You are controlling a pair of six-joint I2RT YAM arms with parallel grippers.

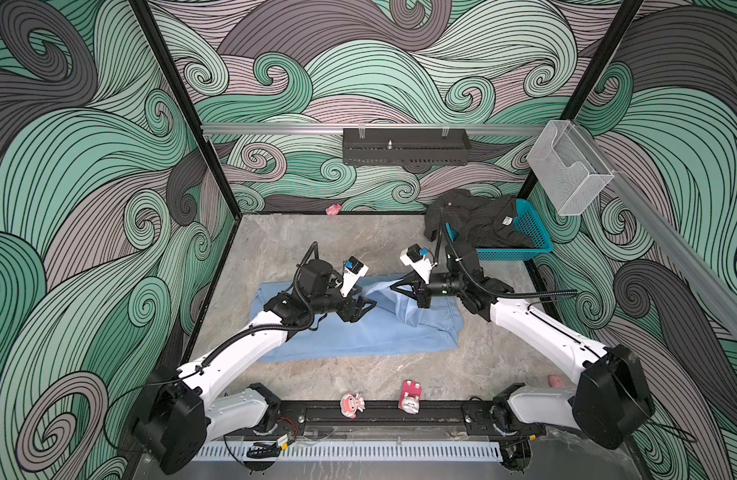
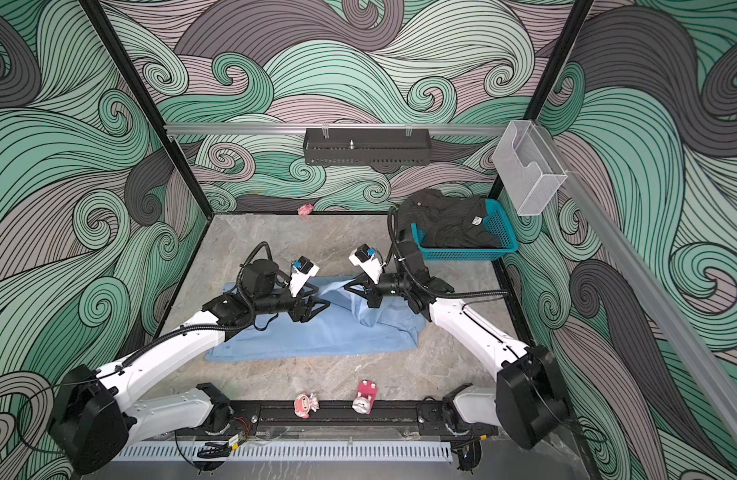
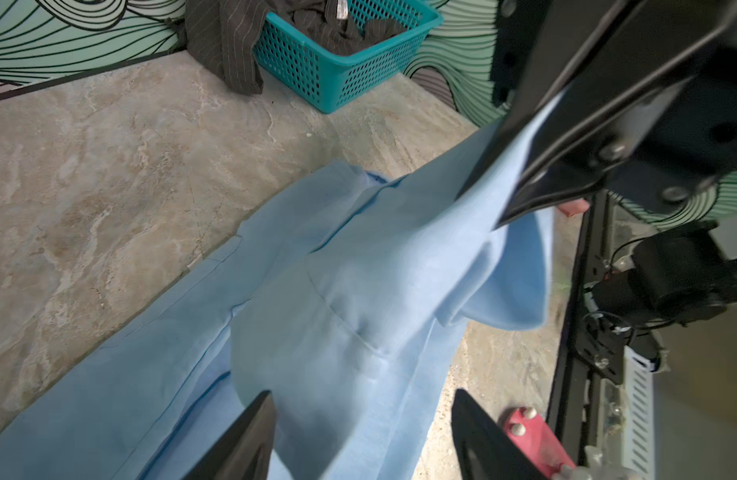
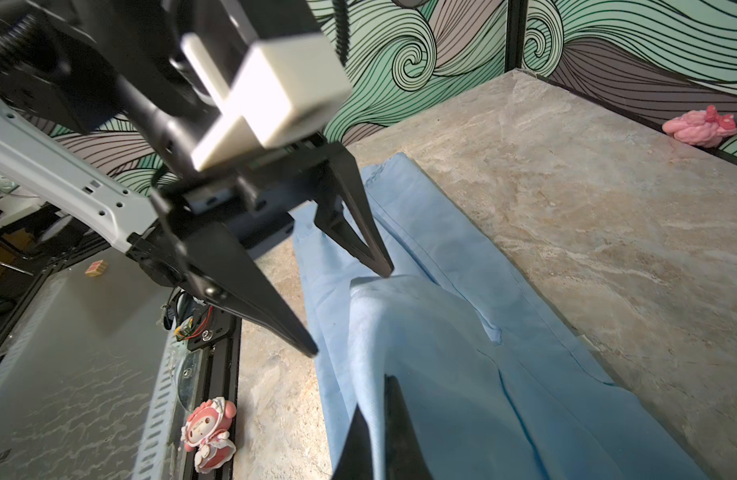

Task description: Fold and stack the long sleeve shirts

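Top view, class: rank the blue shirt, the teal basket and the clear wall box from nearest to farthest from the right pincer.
1. Blue shirt: pinched in the right pincer, in the middle.
2. Teal basket: behind it, at the back right.
3. Clear wall box: higher up on the right wall rail.

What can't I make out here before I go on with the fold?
1. blue shirt: its left part is hidden under the left arm in both top views.
2. black shirt: bunched in the basket, so its sleeves can't be traced in any view.
3. right gripper: shut on the blue shirt, but whether it pinches cuff, collar or hem is unclear, because folds cover the spot in both wrist views.
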